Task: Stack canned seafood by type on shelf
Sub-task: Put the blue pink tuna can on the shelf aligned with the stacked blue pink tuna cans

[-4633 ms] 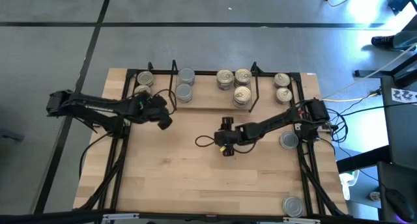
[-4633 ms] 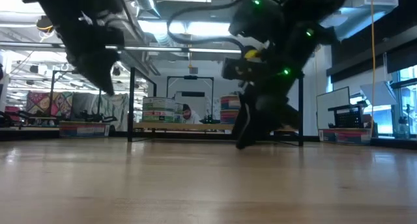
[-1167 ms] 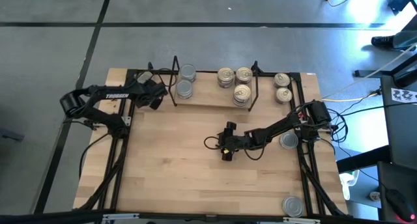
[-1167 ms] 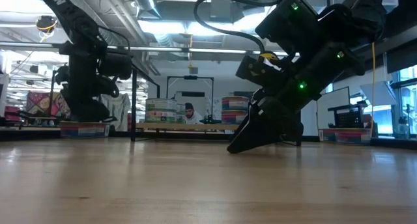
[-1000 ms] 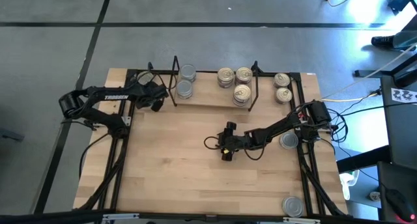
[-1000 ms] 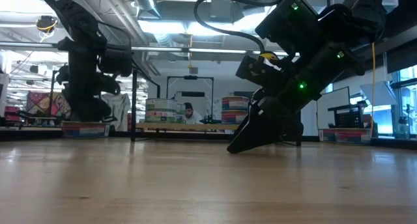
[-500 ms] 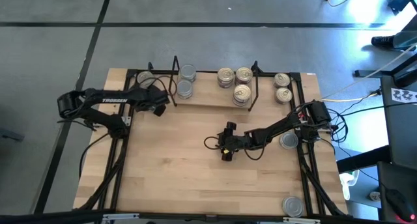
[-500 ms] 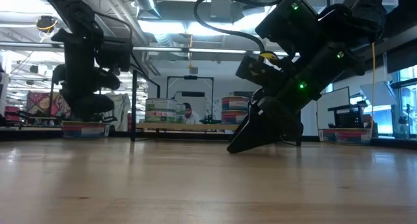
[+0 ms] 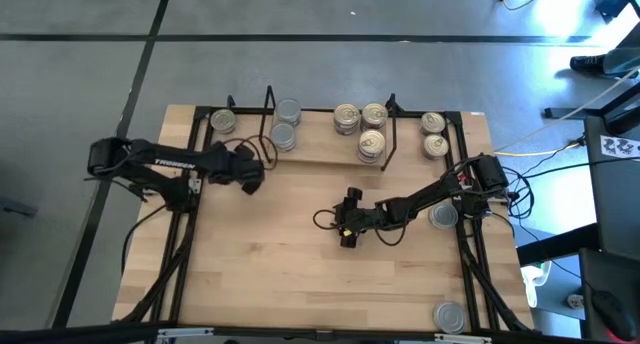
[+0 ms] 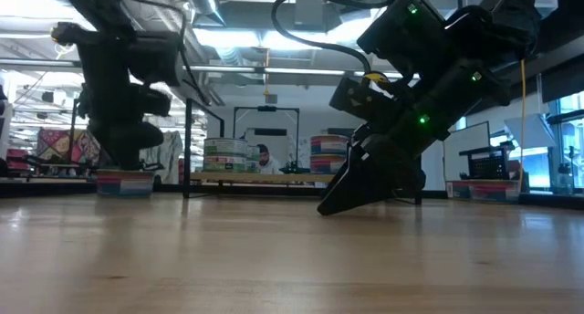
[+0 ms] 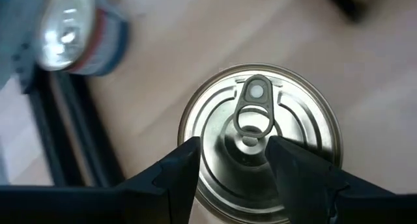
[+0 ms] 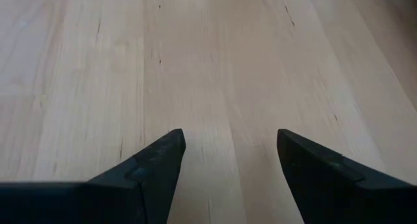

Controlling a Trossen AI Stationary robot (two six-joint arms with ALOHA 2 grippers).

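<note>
A gold-lidded tin (image 11: 260,142) is gripped between the left gripper (image 9: 247,174) jaws just in front of the shelf (image 9: 330,156). If the narrow rim grip slips, the tin is dropped onto the surface (image 9: 290,264). The right gripper (image 9: 345,229) rests mid-surface, jaws open and empty.

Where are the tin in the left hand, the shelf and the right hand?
tin (image 11: 260,139), left wrist view, on its pull-ring lid
shelf (image 9: 318,152), high view, on its bare board
right hand (image 12: 229,160), right wrist view, midway between its fingertips
</note>
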